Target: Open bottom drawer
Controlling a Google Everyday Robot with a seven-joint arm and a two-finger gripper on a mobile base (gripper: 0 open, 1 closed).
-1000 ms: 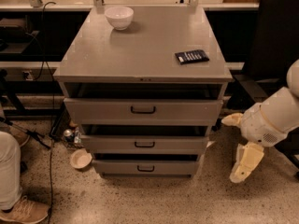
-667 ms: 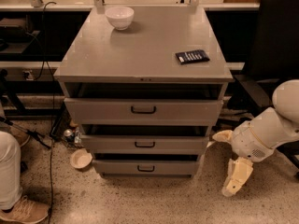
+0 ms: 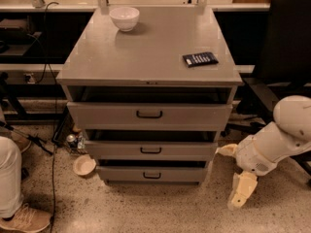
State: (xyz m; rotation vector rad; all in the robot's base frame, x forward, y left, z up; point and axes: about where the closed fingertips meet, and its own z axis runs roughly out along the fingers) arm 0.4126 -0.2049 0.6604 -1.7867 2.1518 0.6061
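Down right of the bottom drawer (image 3: 152, 174), apart, the gripper (image 3: 240, 192).

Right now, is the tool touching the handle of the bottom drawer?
No, the tool hangs low, right of the cabinet, apart from the handle of the bottom drawer.

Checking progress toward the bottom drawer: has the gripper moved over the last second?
Yes. The gripper has dropped lower and edged left, toward the lower right corner of the grey cabinet, beside the bottom drawer.
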